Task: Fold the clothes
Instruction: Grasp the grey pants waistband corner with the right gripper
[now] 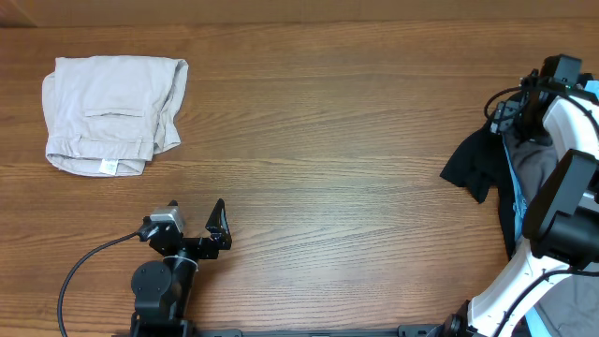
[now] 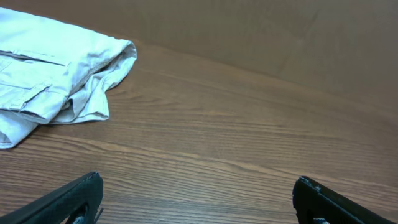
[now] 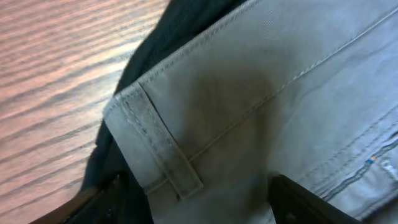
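Medium-grey shorts point(image 3: 261, 87) fill the right wrist view, their waistband and belt loop point(image 3: 163, 146) uppermost, lying on a black garment point(image 3: 146, 56). My right gripper point(image 3: 199, 205) stands open just above the waistband, one finger on each side of the belt loop. In the overhead view this pile sits at the right edge: black garment point(image 1: 475, 164), grey shorts point(image 1: 536, 167) and a light blue strip point(image 1: 511, 192). Folded beige shorts point(image 1: 112, 112) lie at the far left. My left gripper point(image 1: 197, 215) hovers open over bare wood near the front edge, with the beige shorts point(image 2: 56, 68) ahead of it.
The wooden table point(image 1: 328, 140) stretches between the two piles. The white right arm point(image 1: 562, 187) covers part of the right-hand pile. A black cable point(image 1: 84, 267) trails from the left gripper's camera to the front edge.
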Controlling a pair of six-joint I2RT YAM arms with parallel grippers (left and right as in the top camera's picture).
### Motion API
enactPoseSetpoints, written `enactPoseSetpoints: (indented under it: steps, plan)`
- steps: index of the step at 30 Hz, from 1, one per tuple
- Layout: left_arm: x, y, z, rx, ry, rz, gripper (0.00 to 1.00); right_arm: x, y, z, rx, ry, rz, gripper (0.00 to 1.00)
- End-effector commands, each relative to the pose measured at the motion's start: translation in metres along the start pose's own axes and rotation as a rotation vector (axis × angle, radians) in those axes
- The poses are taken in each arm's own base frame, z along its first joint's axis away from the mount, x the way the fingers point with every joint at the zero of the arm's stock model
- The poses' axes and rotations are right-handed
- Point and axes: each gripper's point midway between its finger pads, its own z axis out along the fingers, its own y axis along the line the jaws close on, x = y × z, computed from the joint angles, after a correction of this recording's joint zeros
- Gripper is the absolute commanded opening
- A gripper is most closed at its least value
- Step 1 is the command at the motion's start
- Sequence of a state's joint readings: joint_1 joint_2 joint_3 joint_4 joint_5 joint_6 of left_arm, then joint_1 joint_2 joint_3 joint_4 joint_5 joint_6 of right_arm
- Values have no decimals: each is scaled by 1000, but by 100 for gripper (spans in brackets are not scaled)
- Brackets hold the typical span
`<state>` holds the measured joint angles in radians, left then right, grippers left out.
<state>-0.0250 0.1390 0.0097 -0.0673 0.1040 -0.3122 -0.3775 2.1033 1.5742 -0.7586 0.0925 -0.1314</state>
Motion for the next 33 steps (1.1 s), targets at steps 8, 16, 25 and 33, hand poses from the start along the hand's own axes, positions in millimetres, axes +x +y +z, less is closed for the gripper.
enactPoseSetpoints:
  steps: [8,16,25,33]
  plan:
    - [0,1,0,-4,-6,-5,100,3,-2,4,-2,3,6,69]
    - [0,1,0,-4,-6,-5,100,4,-2,5,-2,6,5,60]
    - [0,1,0,-4,-6,-5,100,13,0,13,-3,12,5,59]
    - [0,1,0,-4,-6,-5,100,4,-1,10,-2,-13,7,22]
